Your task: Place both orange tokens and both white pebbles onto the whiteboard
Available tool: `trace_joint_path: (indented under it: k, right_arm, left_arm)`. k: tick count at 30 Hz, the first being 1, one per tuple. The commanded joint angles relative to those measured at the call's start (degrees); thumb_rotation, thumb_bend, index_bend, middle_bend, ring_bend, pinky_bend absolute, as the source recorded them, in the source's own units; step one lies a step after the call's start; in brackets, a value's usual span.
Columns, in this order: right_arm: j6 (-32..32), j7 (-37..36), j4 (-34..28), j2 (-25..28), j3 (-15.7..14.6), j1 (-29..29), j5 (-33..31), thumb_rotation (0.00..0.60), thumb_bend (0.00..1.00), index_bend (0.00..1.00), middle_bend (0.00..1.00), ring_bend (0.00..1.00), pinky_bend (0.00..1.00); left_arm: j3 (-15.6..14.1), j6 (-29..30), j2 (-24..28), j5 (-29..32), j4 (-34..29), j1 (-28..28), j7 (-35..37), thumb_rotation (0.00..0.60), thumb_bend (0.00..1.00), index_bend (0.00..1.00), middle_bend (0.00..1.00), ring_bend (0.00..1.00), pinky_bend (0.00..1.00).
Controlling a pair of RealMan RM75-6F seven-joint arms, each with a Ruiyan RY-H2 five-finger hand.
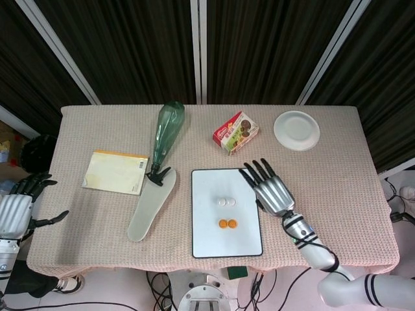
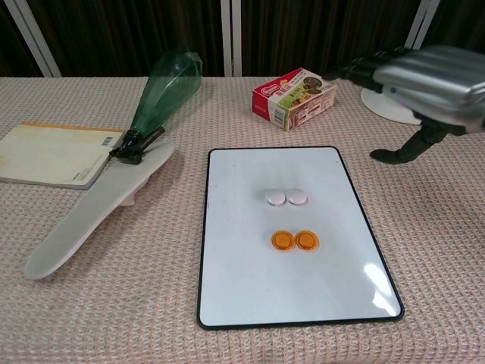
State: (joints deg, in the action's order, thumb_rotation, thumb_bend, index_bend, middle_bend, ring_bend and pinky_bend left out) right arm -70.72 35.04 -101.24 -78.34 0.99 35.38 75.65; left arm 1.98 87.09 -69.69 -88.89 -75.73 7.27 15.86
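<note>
Both white pebbles (image 2: 286, 198) are sitting side by side near the middle of the whiteboard (image 2: 250, 288), touching each other, with both orange tokens (image 2: 295, 241) paired up just below them. Right hand (image 1: 270, 190) is up off the board over its right edge, fingers spread wide, holding nothing. Left hand (image 1: 18, 210) hangs off the far left edge of the tabletop (image 1: 337, 162), fingers apart and empty too.
</note>
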Motion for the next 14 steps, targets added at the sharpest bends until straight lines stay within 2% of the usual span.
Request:
trace_joint_path:
  k: [1, 3, 6, 10, 14]
  right_arm:
    - [-14.35, -14.23, 3.65, 7.53, -2.98, -9.23, 11.18, 0.600, 0.22, 0.00, 0.00, 0.00, 0.00]
    - [-19.51, -18.96, 8.27, 9.05, -3.77, -13.38, 11.94, 0.600, 0.22, 0.00, 0.00, 0.00, 0.00]
    - [-23.41, -25.30, 13.42, 10.33, -4.74, -18.32, 11.00, 0.600, 0.23, 0.00, 0.00, 0.00, 0.00]
    - [-22.85, -32.86, 18.11, 10.70, -4.77, -22.09, 7.93, 0.600, 0.24, 0.00, 0.00, 0.00, 0.00]
    - [-21.60, -35.54, 20.33, 10.65, -3.67, -23.07, 7.06, 0.600, 0.24, 0.00, 0.00, 0.00, 0.00]
  left_arm:
    - [0.12, 0.84, 0.64, -0.23, -1.39, -0.36, -1.25, 0.348, 0.09, 0.28, 0.21, 0.13, 0.19]
    - [0.09, 1.17, 0.97, -0.35, -2.28, -0.53, -1.99, 0.344, 0.09, 0.28, 0.21, 0.13, 0.19]
    - [0.05, 1.39, 1.52, -0.37, -3.47, -0.72, -3.23, 0.348, 0.09, 0.28, 0.21, 0.13, 0.19]
    - [-0.07, 1.05, 2.41, -0.07, -5.18, -0.89, -5.02, 0.348, 0.09, 0.28, 0.21, 0.13, 0.19]
    - [-0.24, 1.15, 2.84, -0.34, -6.23, -1.02, -6.19, 0.348, 0.09, 0.28, 0.21, 0.13, 0.19]
